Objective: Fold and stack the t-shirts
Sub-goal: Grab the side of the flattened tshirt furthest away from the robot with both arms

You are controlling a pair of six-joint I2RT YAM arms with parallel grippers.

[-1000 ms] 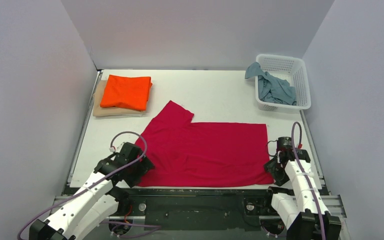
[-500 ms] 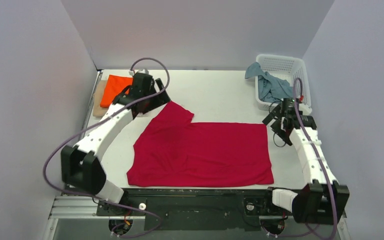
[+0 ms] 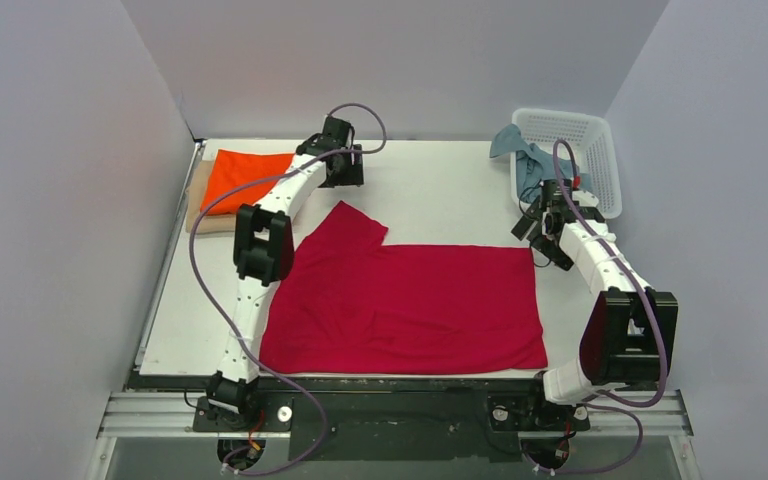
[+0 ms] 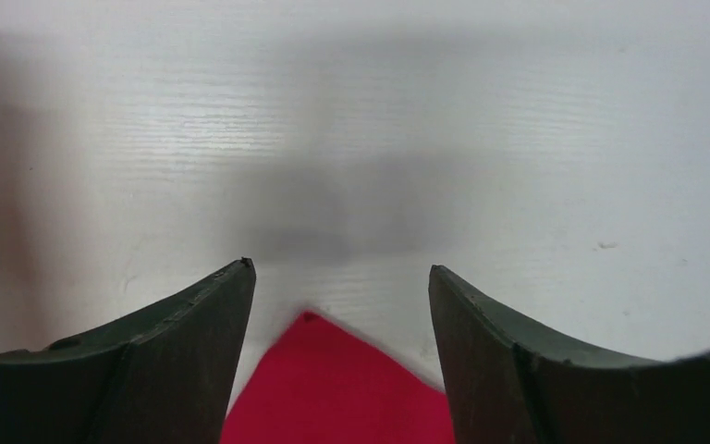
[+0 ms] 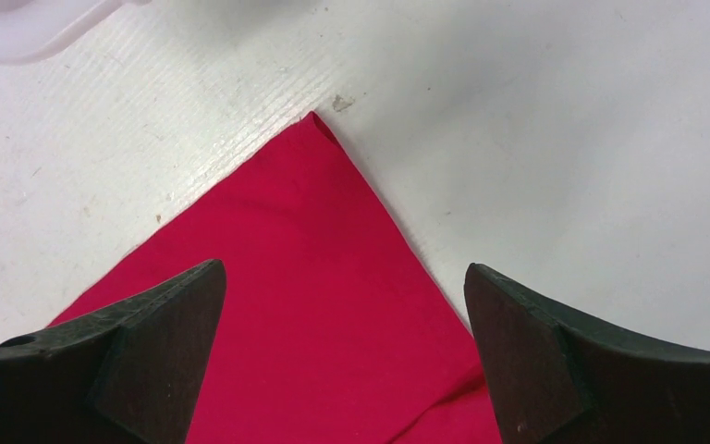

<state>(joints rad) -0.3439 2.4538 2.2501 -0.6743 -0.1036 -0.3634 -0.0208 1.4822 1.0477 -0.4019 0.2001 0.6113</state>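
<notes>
Quick look at your grippers: left gripper point(image 4: 337, 268) is spread wide w/ nothing between the fingers point(image 4: 194, 347); it hangs over bare worktop point(image 4: 518, 139) at the far tip of the crimson t-shirt point(image 3: 410, 300), and in the left wrist cam only that red tip pokes in low between the fingers; can't tell if it touches the cloth. Right gripper point(image 5: 344, 268) is also wide apart and empty, sitting over the far right corner of the same shirt; that corner lies flat w/ a tiny curl at the tip.

Crimson shirt is spread mid-worktop, one sleeve angled toward the far left; orange t-shirt point(image 3: 245, 175) is folded on the beige t-shirt point(image 3: 200, 215) at the far left; grey-blue t-shirt point(image 3: 535, 165) hangs out of the white basket point(image 3: 600, 160) at the far right.

Vs a sec ago: both your arms were tucked low at the shirt's near corners; half a sec ago they were already near the shirt's far edge; now they're stretched to the far edge. The shirt's near left corner lies about where it did before.
</notes>
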